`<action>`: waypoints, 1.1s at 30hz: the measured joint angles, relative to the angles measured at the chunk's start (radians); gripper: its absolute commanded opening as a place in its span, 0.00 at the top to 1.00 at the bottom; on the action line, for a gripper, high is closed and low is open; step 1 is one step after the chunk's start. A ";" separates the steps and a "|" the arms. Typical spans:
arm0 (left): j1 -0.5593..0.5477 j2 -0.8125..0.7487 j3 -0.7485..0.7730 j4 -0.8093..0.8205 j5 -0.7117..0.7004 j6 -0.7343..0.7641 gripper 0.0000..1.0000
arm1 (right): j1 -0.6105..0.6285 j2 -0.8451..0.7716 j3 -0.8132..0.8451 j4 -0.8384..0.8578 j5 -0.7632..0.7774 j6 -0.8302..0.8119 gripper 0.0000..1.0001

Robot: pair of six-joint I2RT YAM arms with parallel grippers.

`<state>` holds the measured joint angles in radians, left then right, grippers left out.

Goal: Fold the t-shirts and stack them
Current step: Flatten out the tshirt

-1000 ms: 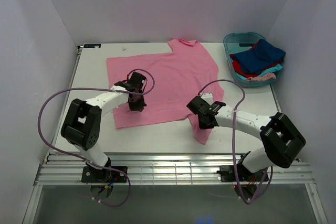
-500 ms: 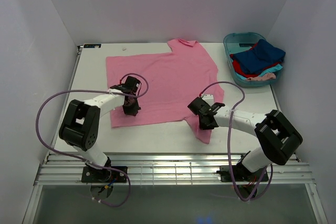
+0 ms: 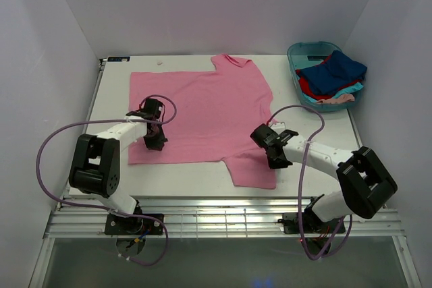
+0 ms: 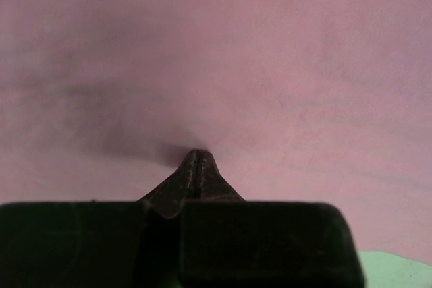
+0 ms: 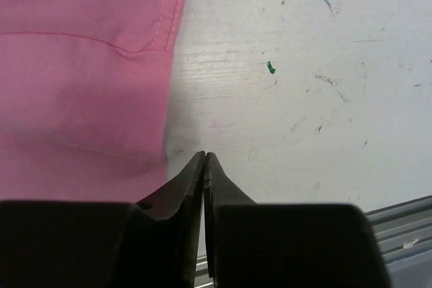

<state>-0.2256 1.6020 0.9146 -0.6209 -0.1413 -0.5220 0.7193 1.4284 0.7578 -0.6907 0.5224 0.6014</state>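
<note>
Lying spread flat on the white table (image 3: 317, 133), the pink t-shirt (image 3: 202, 112) has its collar (image 3: 233, 60) toward the right and one sleeve (image 3: 253, 170) reaching toward the near edge on the right. The left gripper (image 3: 153, 143) is down on the left part of the shirt, close to its near side. Its jaws are closed tight together, and in the left wrist view the tips press into the pink cloth, which puckers slightly around them. Whether a pinch of fabric is caught between them cannot be told. The right gripper (image 3: 277, 163) sits low at the right side of that near sleeve. Its jaws are also fully closed with nothing between them, and in the right wrist view the tips rest over bare table just beside the sleeve's stitched edge. At the far right corner stands a teal tub (image 3: 295, 59) holding the other shirts in a loose heap: a dark blue shirt (image 3: 341, 65) on top, a red shirt (image 3: 312, 87) under it, then a turquoise shirt (image 3: 347, 90) and a pale pink shirt (image 3: 337, 100) showing at the near rim.
</note>
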 measured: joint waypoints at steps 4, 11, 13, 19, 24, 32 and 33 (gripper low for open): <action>-0.011 -0.001 0.045 -0.016 0.037 0.035 1.00 | 0.000 -0.046 0.084 -0.061 0.010 -0.031 0.86; -0.084 -0.053 0.205 0.042 0.094 0.053 1.00 | -0.019 -0.089 0.369 -0.004 0.003 -0.133 0.68; -0.100 -0.050 0.229 0.068 0.107 0.053 1.00 | -0.043 -0.048 0.406 0.039 -0.016 -0.160 0.82; -0.139 0.083 0.236 0.140 0.146 0.052 1.00 | -0.114 0.174 0.439 0.157 -0.099 -0.224 0.92; -0.186 0.154 0.211 0.191 0.160 0.055 1.00 | -0.150 0.301 0.457 0.235 -0.174 -0.266 0.92; -0.250 0.177 0.160 0.249 0.160 0.052 1.00 | -0.152 0.332 0.438 0.334 -0.239 -0.272 0.92; -0.257 0.177 0.147 0.253 0.159 0.050 1.00 | -0.152 0.332 0.422 0.346 -0.246 -0.269 0.92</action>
<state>-0.4831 1.7794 1.0615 -0.3683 0.0181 -0.4717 0.5671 1.7607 1.1793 -0.3447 0.2760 0.3325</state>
